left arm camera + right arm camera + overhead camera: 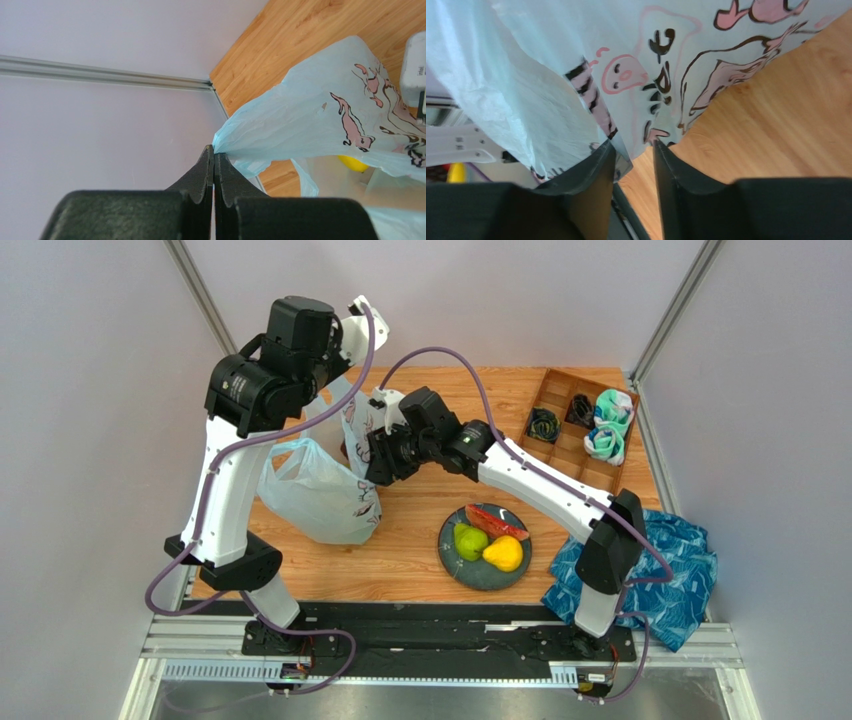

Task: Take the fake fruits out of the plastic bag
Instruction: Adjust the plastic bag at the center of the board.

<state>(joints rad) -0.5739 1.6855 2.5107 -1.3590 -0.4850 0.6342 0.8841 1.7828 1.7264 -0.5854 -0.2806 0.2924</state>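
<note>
Black fingers of the left gripper (214, 152), nearest the left wrist lens, are clenched on a crinkled edge of the plastic bag (310, 100), holding it up left of centre in the overhead frame. At the bag's printed side, the right gripper (633, 150) has its jaws slightly parted, grasping nothing. Thin translucent blue-white film reveals a glossy yellow fruit (352, 163) inside. A green pear (469, 540), red watermelon slice (495, 523) and yellow mango (504, 554) lie on a dark round plate (447, 558), centre frame. Likely mid-task: next, the right gripper must close on the bag's printed edge to help hold it up.
</note>
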